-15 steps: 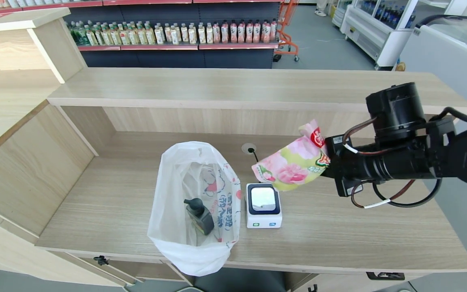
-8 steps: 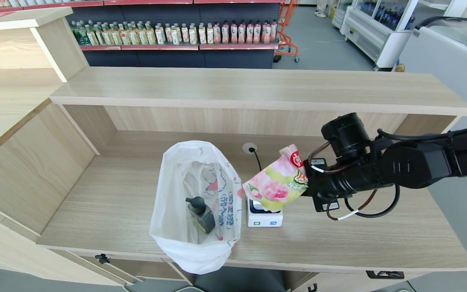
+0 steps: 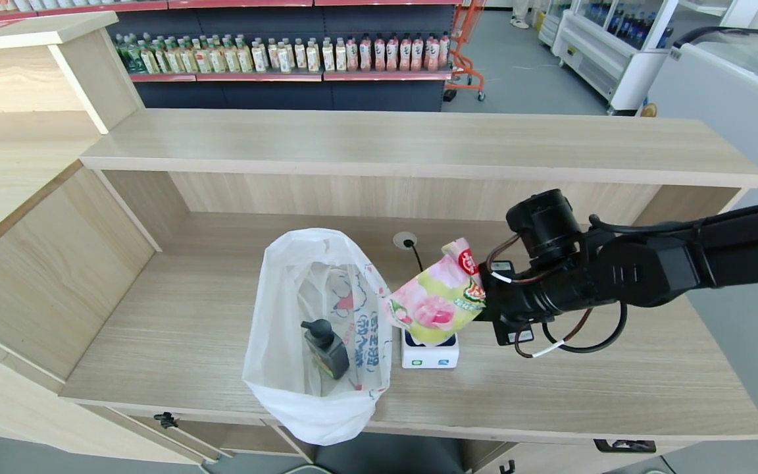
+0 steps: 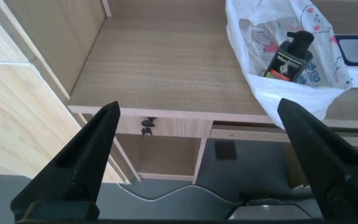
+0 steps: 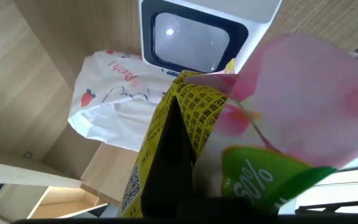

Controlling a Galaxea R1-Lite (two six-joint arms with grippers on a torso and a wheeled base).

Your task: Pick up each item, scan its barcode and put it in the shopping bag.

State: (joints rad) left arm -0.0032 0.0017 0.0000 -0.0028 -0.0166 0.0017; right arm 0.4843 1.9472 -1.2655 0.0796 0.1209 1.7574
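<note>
Head view: the right gripper (image 3: 484, 300), gripping the flower-printed pouch (image 3: 433, 301), had carried it down over the scanner (image 3: 429, 354), beside the shopping bag (image 3: 300, 276).
Left wrist view: the left gripper (image 4: 197, 107) hung open and empty.
Right wrist view: the scanner window lay in view beyond the pouch.

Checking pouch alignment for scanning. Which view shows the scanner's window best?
Right wrist view: the scanner shows its window nearly whole, beyond the pouch. In the head view the pouch covers most of it, leaving its front edge; the left wrist view catches one corner.
</note>
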